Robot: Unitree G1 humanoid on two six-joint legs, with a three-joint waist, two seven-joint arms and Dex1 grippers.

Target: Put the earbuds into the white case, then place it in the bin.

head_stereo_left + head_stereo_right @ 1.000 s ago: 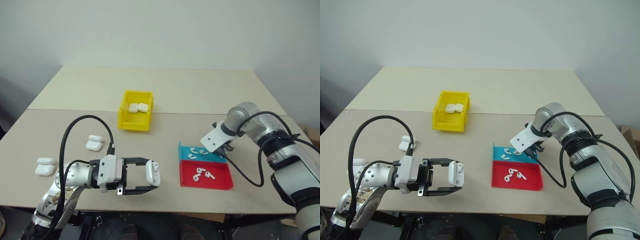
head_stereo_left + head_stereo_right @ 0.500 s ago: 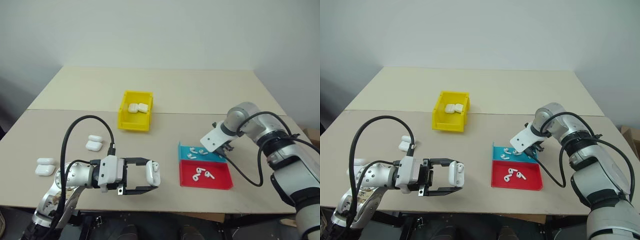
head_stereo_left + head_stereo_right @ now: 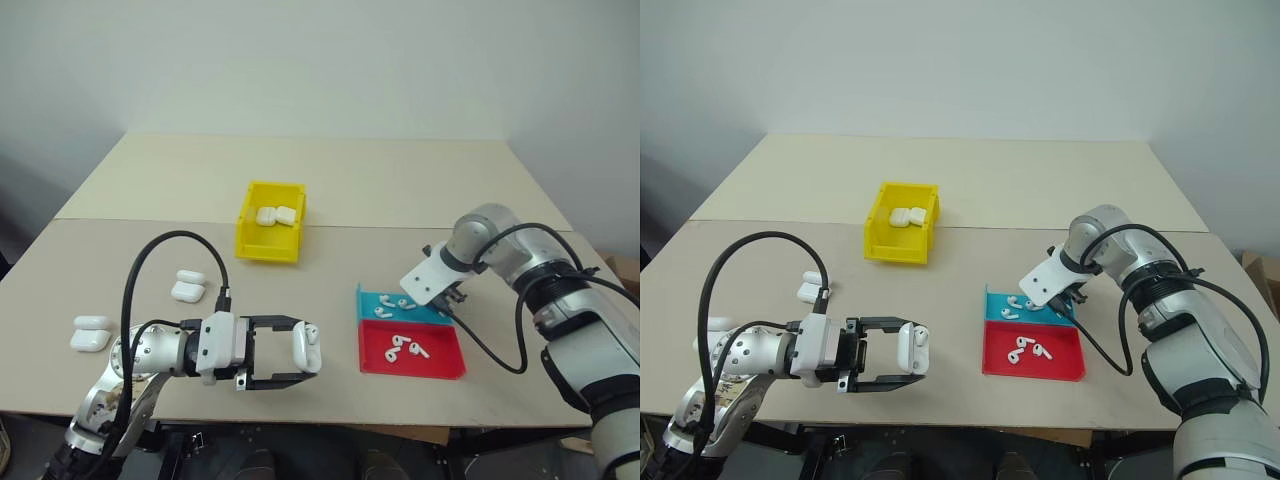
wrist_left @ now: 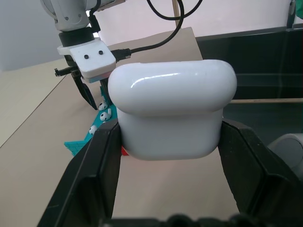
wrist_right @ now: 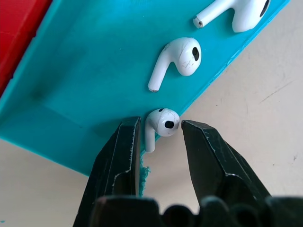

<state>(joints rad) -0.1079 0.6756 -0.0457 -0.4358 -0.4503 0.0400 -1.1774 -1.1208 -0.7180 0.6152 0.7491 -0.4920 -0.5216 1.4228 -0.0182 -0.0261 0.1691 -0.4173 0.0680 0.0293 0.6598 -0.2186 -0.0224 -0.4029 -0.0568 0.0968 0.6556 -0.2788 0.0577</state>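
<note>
White case (image 4: 173, 113) sits clamped in the left gripper (image 3: 300, 353), arm level; right gripper (image 5: 158, 142) points down, fingers narrowly straddling an earbud (image 5: 161, 125) at the blue tray (image 5: 90, 85) edge.

Beige worktop (image 3: 400, 190): yellow bin (image 3: 271, 234) centre; blue tray (image 3: 400, 305) and red tray (image 3: 412, 351) lower right; two white cases, lids open (image 3: 189, 285) (image 3: 91, 332), lower left.

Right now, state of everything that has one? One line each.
Left gripper: shut on a white case, lid open, off the table.
Right gripper: jaws part open around one earbud at the blue tray's edge, not yet clamped.
Bin: two closed cases inside.
Red tray: holds loose earbuds.
Two spare cases on the table: open.
</note>
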